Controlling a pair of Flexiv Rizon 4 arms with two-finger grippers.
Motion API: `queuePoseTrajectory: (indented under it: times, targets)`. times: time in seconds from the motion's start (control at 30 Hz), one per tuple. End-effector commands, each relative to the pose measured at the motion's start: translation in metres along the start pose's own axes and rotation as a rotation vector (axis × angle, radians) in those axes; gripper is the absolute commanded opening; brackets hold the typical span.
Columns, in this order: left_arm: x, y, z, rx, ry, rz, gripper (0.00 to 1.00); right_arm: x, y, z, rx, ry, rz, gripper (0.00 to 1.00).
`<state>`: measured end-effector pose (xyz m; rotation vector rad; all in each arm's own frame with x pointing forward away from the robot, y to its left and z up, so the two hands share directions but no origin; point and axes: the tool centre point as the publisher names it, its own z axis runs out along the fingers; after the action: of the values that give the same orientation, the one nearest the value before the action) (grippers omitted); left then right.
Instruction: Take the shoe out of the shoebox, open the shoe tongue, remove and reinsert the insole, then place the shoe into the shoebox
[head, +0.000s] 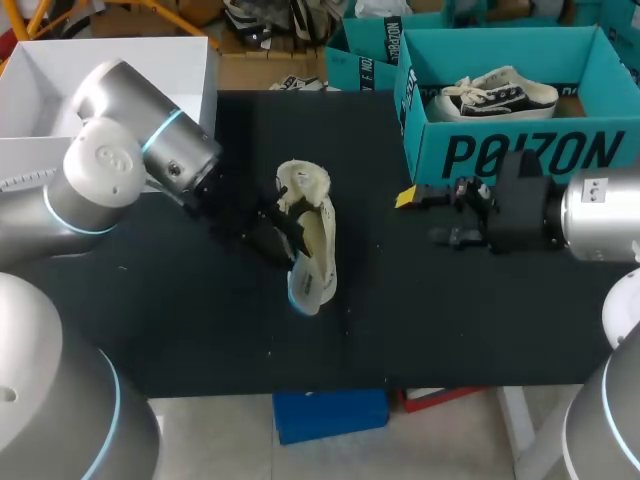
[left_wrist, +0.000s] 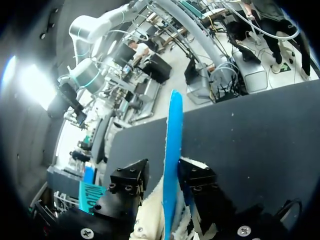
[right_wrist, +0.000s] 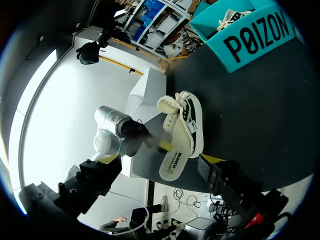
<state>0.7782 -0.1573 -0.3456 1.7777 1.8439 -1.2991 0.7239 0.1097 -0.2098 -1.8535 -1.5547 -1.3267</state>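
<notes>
- My left pincer (head: 282, 235) is closing on the insole of the cream shoe (head: 315, 235), which stands upright at the middle of the black table (head: 200, 320). The insole's blue underside runs up between my fingers.
- My right pincer (head: 420, 216) hangs wide and holds nothing. It is right of the shoe, on the near side of the teal shoebox (head: 500, 150).
- The shoebox sits far right, with a second shoe (head: 495, 95) inside.

Matt black worktop (head: 200, 330), cream woven cloth shoe (head: 312, 225) with smooth rubbery sole (left_wrist: 174, 145), matt teal card shoebox (head: 520, 152), left arm (head: 115, 155) in smooth, faintly glossy silver-grey casing.
</notes>
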Motion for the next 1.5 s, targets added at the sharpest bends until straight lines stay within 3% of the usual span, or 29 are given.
queuePoseTrajectory:
  times: [0.03,0.17,0.77,1.5]
  targets:
    - [-0.002,0.003,0.003,0.028,0.036,0.0,0.16,0.0,0.0,0.0,0.001,0.0,0.0,1.0]
    - [-0.002,0.003,0.004,0.048,0.064,0.002,0.0,0.0,0.0,0.0,0.001,0.0,0.0,1.0]
    - [-0.004,0.009,0.0,0.017,0.025,0.028,0.0,0.0,0.0,0.0,0.001,0.0,0.0,1.0]
    - [0.0,0.046,-0.001,-0.071,-0.084,0.055,0.0,0.0,0.0,0.0,0.001,0.0,0.0,1.0]
